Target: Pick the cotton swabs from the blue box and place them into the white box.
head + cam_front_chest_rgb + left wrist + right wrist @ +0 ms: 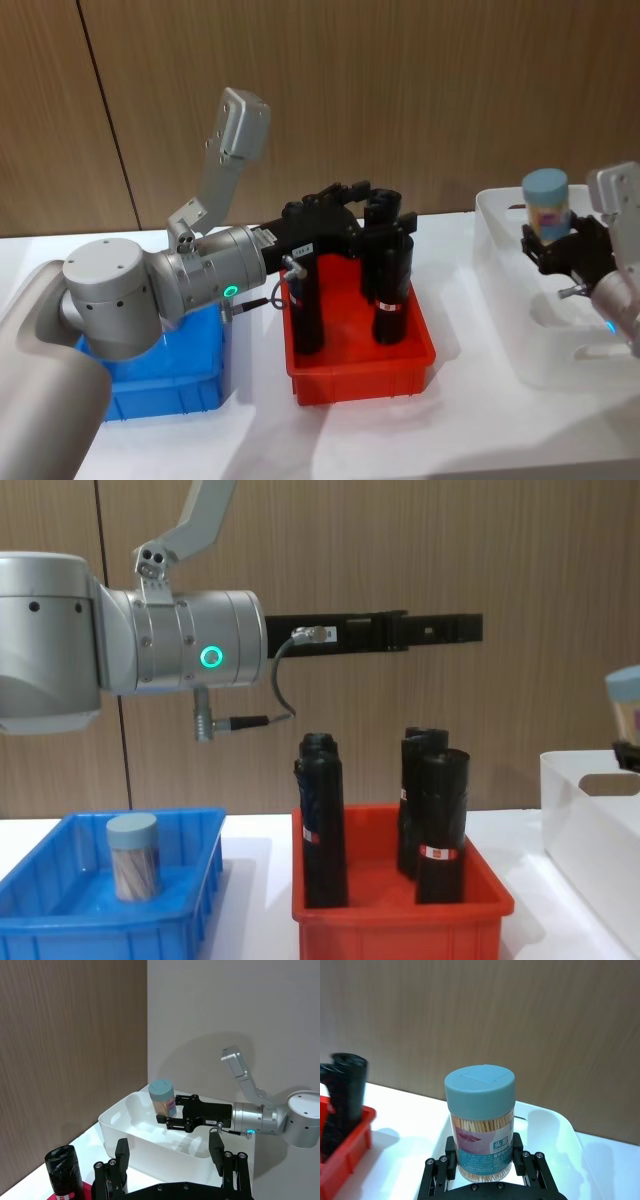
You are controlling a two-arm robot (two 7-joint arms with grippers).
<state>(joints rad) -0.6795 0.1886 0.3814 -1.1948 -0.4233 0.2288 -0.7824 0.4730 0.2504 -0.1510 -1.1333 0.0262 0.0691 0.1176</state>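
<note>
On the far left we see the blue box [60, 935]. A first jar of cotton swabs [133, 856] stands upright inside it, near the middle. It has not been picked up yet, so we think the job is only partly done.

Above the blue box the left arm reaches out to the right. The left gripper [169, 1142] hangs high over the far side of the red bin [360, 385]. Its fingers [121, 1152] are spread wide and hold nothing. We think it is kept up there so that it does not bump the tall black rolls [440, 820] that stand in the red bin.

On the right is the white box [497, 290]. The right gripper [484, 1152] is over it. Its fingers are closed on the lower part of a second jar of cotton swabs [480, 1110]. The jar is upright, with its grey-blue lid on top. It is low over the floor of the box and does not touch it. We think it is held low so that it does not drop far.

We think the next move is to bring this jar down into the white box and let go.
</note>
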